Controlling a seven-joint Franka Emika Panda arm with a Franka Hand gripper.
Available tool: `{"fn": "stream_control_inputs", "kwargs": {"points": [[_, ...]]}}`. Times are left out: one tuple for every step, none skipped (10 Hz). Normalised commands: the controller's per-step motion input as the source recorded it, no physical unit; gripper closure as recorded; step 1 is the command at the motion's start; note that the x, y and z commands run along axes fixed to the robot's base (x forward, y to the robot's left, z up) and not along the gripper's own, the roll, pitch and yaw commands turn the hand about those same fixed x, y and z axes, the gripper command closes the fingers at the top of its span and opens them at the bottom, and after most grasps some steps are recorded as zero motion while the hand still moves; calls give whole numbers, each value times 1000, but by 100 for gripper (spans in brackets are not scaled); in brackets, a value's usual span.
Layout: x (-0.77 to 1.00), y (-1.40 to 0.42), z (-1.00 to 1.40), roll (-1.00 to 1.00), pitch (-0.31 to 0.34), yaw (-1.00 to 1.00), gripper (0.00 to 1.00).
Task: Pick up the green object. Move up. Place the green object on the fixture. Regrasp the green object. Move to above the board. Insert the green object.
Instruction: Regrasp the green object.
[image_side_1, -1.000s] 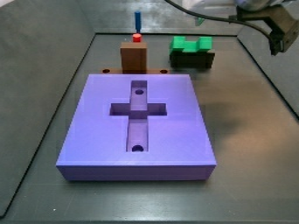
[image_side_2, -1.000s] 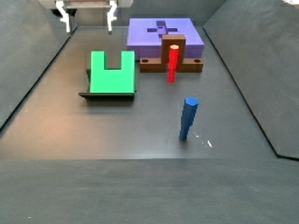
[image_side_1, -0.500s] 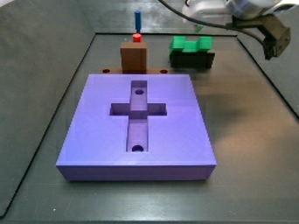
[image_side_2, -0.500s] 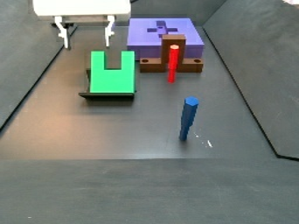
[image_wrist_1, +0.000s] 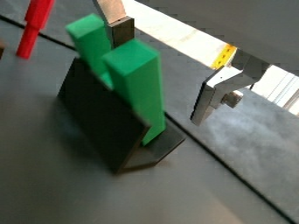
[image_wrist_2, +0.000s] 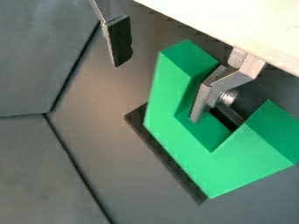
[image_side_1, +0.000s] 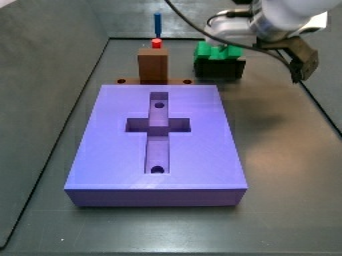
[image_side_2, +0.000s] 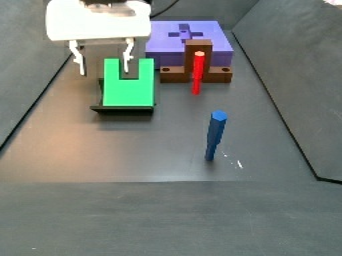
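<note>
Overhead in a side view, end effector (image_side_2: 103, 56) spread open, empty, above green object (image_side_2: 128, 90) resting on the fixture (image_side_2: 112, 108). Seen from a wrist view, fingers (image_wrist_2: 118, 38) straddling one arm; best lowered squarely before closing.

We count one green object (image_side_2: 130, 90), sitting on one fixture (image_side_2: 123, 108), and one board (image_side_1: 160, 145). That board carries one cross-shaped recess (image_side_1: 159, 125) and two round holes (image_side_1: 159, 103). There is one brown block (image_side_1: 152, 67), one red rod (image_side_2: 198, 72) and one blue rod (image_side_2: 214, 136). One gripper (image_side_2: 102, 52) hangs over the green object with two fingers (image_wrist_2: 118, 39) spread apart, each a silver plate with one dark pad.
</note>
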Motion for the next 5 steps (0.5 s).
{"fn": "stream_control_inputs", "kwargs": {"points": [[0, 0, -200, 69, 0, 0, 0], [0, 0, -146, 46, 0, 0, 0], [0, 0, -80, 20, 0, 0, 0], [0, 0, -117, 0, -9, 0, 0], [0, 0, -80, 0, 0, 0, 0]]}}
